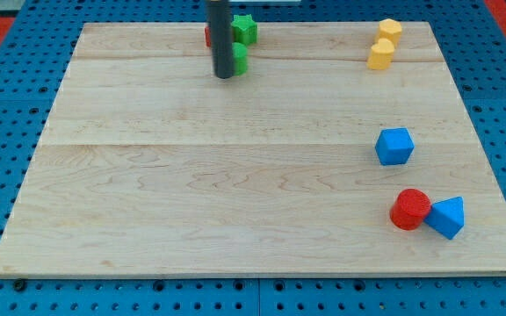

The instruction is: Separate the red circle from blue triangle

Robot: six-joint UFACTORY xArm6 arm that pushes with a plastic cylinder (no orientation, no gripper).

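The red circle (409, 209) lies near the board's lower right and touches the blue triangle (447, 217) on its right. My tip (224, 75) is far away at the view's top centre. It stands next to a green block (240, 59), just on that block's left. The rod hides part of a red block (208, 35) behind it.
A green star (245, 30) sits at the top, right of the rod. A yellow hexagon (390, 32) and another yellow block (380, 54) stand at the top right. A blue cube (394, 146) sits above the red circle. The wooden board (191, 193) lies on a blue pegboard.
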